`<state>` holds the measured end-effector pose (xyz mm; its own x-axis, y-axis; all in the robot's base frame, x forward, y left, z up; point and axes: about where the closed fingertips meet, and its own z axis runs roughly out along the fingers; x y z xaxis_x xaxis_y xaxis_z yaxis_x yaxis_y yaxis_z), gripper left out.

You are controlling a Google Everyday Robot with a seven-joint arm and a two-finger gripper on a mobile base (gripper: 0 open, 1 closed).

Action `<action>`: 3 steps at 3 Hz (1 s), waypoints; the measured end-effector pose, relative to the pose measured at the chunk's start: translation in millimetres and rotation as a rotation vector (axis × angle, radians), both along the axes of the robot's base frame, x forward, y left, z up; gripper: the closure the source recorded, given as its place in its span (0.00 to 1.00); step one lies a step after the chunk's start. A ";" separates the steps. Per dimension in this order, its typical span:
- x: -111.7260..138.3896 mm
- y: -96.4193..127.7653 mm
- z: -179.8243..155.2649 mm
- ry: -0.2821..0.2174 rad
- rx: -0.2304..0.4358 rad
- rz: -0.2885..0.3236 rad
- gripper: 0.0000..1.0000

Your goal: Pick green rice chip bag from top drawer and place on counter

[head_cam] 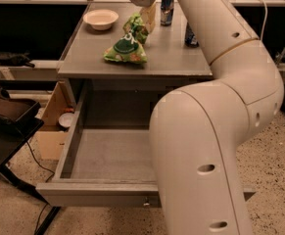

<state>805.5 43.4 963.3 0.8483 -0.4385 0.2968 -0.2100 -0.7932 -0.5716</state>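
Note:
The green rice chip bag (126,47) lies with its lower end on the counter (176,60), left of centre, and its crinkled upper end rises toward the gripper. My gripper (143,17) reaches down from the top of the camera view over the back of the counter and is open at the bag's upper end. The top drawer (69,146) stands pulled out below the counter, and its grey floor is bare. My arm (205,131) covers the drawer's right part.
A white bowl (101,18) sits at the counter's back left. A blue can (167,0) stands at the back and a dark can (191,35) at the right. A cardboard box (51,126) and a black stand (5,114) are left of the cabinet.

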 end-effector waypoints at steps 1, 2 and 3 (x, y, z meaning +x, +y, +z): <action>0.0 0.0 0.0 0.000 0.000 0.000 0.00; 1.1 4.8 2.0 -0.009 0.007 0.010 0.00; 0.4 -5.3 34.2 -0.083 -0.010 -0.026 0.00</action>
<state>805.9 38.1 997.5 0.8088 -0.4568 0.3703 -0.1832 -0.7941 -0.5796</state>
